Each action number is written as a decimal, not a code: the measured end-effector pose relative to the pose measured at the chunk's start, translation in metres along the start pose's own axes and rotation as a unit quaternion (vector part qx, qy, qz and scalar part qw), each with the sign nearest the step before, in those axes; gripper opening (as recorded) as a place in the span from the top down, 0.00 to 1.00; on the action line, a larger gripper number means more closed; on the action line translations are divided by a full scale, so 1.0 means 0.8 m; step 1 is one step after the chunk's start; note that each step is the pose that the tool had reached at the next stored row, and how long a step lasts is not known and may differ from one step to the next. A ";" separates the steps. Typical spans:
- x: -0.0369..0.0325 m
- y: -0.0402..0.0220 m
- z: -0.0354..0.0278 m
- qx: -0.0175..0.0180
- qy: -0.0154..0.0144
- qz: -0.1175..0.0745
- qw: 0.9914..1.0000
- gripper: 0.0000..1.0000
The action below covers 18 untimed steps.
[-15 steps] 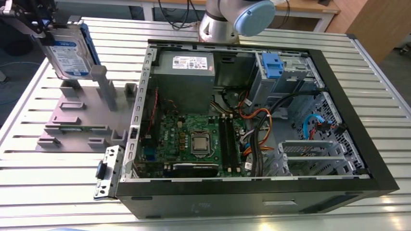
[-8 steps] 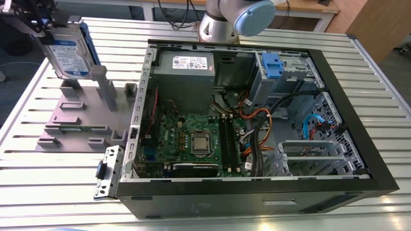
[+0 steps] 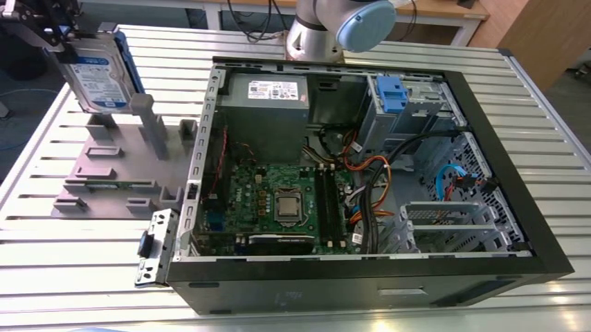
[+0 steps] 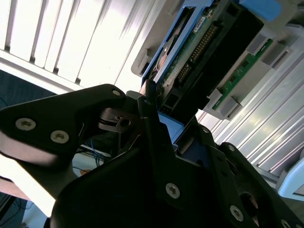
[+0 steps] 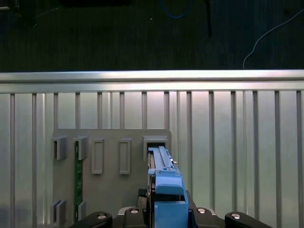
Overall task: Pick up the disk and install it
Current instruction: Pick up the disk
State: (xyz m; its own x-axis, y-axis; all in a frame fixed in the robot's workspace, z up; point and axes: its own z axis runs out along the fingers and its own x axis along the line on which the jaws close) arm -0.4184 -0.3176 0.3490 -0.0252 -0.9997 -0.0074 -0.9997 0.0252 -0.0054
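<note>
Holding the disk [image 3: 97,76] upright with my tool [image 3: 63,43] clamped onto it over the grey stand [image 3: 120,162], I judge pickup done, with installation in the computer case [image 3: 369,173], well apart, not yet done.

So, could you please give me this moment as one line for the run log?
gripper: jaws shut on disk | disk: upright, at grey stand | computer case: open, disk not installed

The disk [image 3: 97,76] sits clamped in the gripper [image 3: 57,38], directly above the stand [image 3: 111,162] on the table [image 3: 74,266], with the computer case [image 3: 369,282] beside them on the exterior view's right.
</note>
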 end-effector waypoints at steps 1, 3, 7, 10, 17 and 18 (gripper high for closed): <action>0.0000 0.0000 -0.0002 0.000 0.000 0.000 1.000 0.63; 0.0000 0.0000 -0.0007 0.000 0.000 0.000 1.000 0.63; 0.0000 0.0000 -0.0020 0.000 0.000 0.000 1.000 0.63; 0.0000 0.0000 -0.0029 0.000 0.000 0.000 1.000 0.63; 0.0000 0.0000 -0.0056 0.000 0.000 0.000 1.000 0.63; 0.0000 -0.0001 -0.0059 0.000 0.000 0.000 1.000 0.63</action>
State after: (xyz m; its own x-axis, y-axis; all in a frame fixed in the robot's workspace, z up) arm -0.4184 -0.3176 0.3538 -0.0251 -0.9997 -0.0074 -0.9997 0.0252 -0.0055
